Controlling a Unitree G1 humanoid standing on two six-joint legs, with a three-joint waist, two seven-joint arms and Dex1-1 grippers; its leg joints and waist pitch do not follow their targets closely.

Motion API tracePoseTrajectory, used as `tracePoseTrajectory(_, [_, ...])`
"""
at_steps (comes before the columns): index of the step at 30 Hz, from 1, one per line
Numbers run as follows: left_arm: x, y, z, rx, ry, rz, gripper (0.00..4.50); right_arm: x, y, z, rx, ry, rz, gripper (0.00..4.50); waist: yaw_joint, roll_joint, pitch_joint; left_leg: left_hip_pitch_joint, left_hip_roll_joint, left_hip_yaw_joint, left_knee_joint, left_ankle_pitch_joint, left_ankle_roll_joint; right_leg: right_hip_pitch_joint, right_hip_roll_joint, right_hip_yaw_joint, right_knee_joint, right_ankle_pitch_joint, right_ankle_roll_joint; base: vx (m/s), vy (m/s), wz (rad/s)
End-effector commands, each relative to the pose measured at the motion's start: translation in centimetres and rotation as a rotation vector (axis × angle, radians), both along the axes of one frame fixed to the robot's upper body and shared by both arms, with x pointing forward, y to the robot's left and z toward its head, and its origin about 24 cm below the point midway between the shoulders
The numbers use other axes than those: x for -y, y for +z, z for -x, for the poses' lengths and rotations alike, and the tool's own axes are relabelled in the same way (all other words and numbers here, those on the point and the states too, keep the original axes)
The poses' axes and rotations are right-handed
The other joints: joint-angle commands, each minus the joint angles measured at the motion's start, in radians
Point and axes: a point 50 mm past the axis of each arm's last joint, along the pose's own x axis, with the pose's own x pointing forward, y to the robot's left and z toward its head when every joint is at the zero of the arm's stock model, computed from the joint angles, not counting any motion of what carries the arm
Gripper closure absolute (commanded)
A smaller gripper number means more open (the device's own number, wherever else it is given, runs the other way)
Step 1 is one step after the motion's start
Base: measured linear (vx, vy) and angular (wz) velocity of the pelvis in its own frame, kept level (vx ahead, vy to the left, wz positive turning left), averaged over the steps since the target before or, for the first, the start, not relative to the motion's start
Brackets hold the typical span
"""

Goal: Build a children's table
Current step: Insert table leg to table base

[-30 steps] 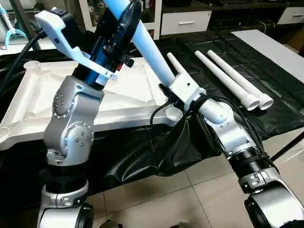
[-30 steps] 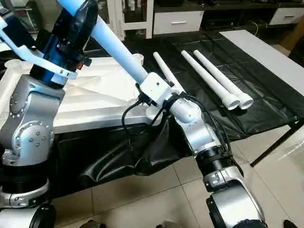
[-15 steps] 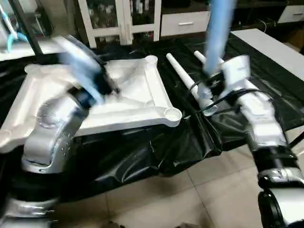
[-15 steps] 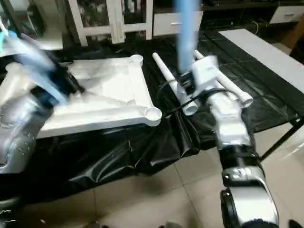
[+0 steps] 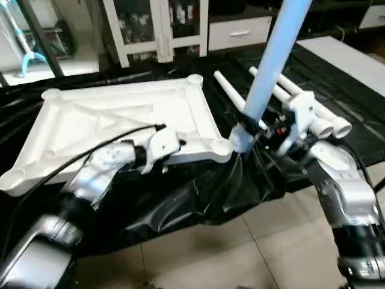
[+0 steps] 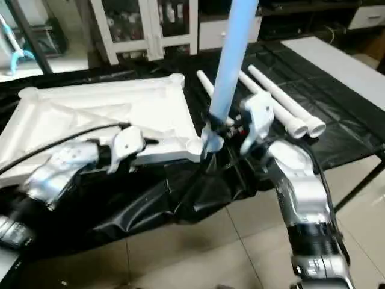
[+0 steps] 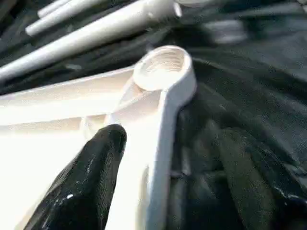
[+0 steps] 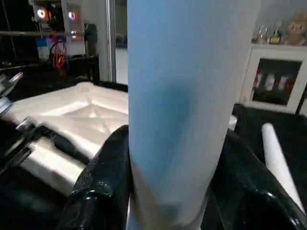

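The white square table top [image 5: 120, 111] lies underside up on black cloth, diagonal ribs showing. My right gripper [image 5: 260, 129] is shut on one white leg [image 5: 271, 60], held nearly upright. The leg's thick lower end hangs just right of the near right corner socket [image 5: 220, 146]. In the right wrist view the fingers [image 8: 98, 184] press both sides of the leg [image 8: 177, 105]. My left gripper [image 5: 174, 143] is open at the top's near rim, one finger [image 7: 81, 187] inside the rim and the other outside, short of the socket [image 7: 163, 67]. Three more legs [image 5: 313, 111] lie on the cloth.
The black cloth [image 5: 198, 192] hangs over the table's front edge above a tiled floor. A white glass-door cabinet [image 5: 156, 30] and a drawer unit [image 5: 240, 33] stand behind. A white board [image 5: 346, 57] lies at far right. My left arm's cable [image 5: 72, 162] crosses the top.
My left gripper let go of the leg and dropped to the top's near rim. The right gripper swung the leg from slanted to nearly upright by the near right socket. The view shifted too.
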Motion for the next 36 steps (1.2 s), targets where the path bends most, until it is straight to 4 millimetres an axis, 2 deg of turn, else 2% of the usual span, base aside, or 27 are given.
tracePoseTrajectory(1, [-0.6,0.2,-0.6,0.013,0.016,-0.037,1.07,0.1,0.8,0.4,0.015,0.004,0.0,2.66,0.002,-0.006,-0.092,0.007,-0.018,0.007,-0.055,-0.08,0.021,0.084,-0.044,0.039,-0.077,0.103,-0.227,0.0,0.0,0.0])
tracePoseTrajectory(3, [-0.8,-0.1,-0.7,0.0,0.001,-0.062,1.07,0.2,0.8,0.6,0.008,0.004,0.002,2.66,0.001,-0.008,-0.094,0.005,-0.02,0.006,-0.054,-0.061,0.032,0.085,-0.043,0.038,-0.075,0.122,-0.223,0.0,0.0,0.0])
tracePoseTrajectory(4, [-1.0,-0.4,-0.8,-0.005,0.006,-0.086,1.07,0.2,0.9,0.6,0.006,0.004,0.003,2.66,-0.001,-0.012,-0.094,0.002,-0.021,0.006,-0.054,-0.049,0.037,0.087,-0.043,0.038,-0.074,0.133,-0.222,0.0,0.0,0.0])
tracePoseTrajectory(7, [-2.0,-1.1,-1.2,-0.042,0.03,-0.151,1.07,0.2,0.9,0.7,-0.004,0.002,0.003,2.66,-0.002,-0.008,-0.094,0.005,-0.022,0.006,-0.053,-0.044,0.05,0.084,-0.042,0.038,-0.077,0.14,-0.22,0.0,0.0,0.0])
tracePoseTrajectory(8, [-2.4,-1.2,-1.3,-0.053,0.042,-0.164,1.07,0.2,0.9,0.7,-0.006,0.002,0.003,2.66,-0.002,-0.01,-0.095,0.006,-0.02,0.006,-0.055,-0.045,0.049,0.085,-0.044,0.038,-0.075,0.145,-0.225,0.0,0.0,0.0])
tracePoseTrajectory(13, [-4.6,-1.6,-1.6,-0.101,0.104,-0.221,1.54,0.2,1.0,0.8,-0.015,0.0,0.009,2.66,0.001,-0.01,-0.093,0.008,-0.016,0.006,-0.057,-0.057,0.046,0.082,-0.048,0.038,-0.076,0.134,-0.238,0.0,0.0,0.0])
tracePoseTrajectory(14, [-4.6,-1.6,-1.6,-0.101,0.104,-0.221,1.54,0.2,1.0,0.8,-0.015,0.0,0.009,2.66,0.001,-0.009,-0.092,0.009,-0.016,0.006,-0.057,-0.059,0.047,0.081,-0.046,0.037,-0.077,0.129,-0.238,0.0,0.0,0.0])
tracePoseTrajectory(16, [-5.2,-1.8,-1.6,-0.105,0.129,-0.227,1.79,0.2,1.0,0.8,-0.019,0.005,0.011,2.66,0.004,-0.016,-0.091,0.009,-0.015,0.007,-0.058,-0.063,0.045,0.082,-0.047,0.038,-0.077,0.115,-0.239,0.0,0.0,0.0])
tracePoseTrajectory(17, [-5.3,-1.8,-1.6,-0.107,0.133,-0.224,1.89,0.1,1.0,0.7,-0.02,0.009,0.012,2.66,0.006,-0.013,-0.091,0.009,-0.015,0.007,-0.058,-0.06,0.045,0.081,-0.048,0.038,-0.077,0.114,-0.238,0.0,0.0,0.0])
tracePoseTrajectory(22, [-5.8,-2.2,-1.5,-0.139,0.129,-0.225,2.26,-0.1,1.1,0.6,-0.021,0.018,0.021,2.66,0.014,-0.02,-0.091,0.008,-0.015,0.009,-0.058,-0.049,0.05,0.081,-0.051,0.039,-0.077,0.116,-0.234,0.0,0.0,0.0])
tracePoseTrajectory(31, [-5.4,-2.8,-1.2,-0.162,0.1,-0.217,2.85,-0.4,1.1,0.4,-0.022,0.032,0.027,2.66,0.021,-0.019,-0.089,0.008,-0.013,0.008,-0.059,-0.046,0.05,0.078,-0.054,0.039,-0.076,0.106,-0.231,0.0,0.0,0.0])
tracePoseTrajectory(36, [-5.6,-3.0,-1.2,-0.186,0.114,-0.238,3.29,-0.5,1.0,0.5,-0.022,0.035,0.028,2.66,0.019,-0.016,-0.09,0.007,-0.013,0.007,-0.059,-0.047,0.046,0.079,-0.053,0.039,-0.076,0.104,-0.227,0.0,0.0,0.0])
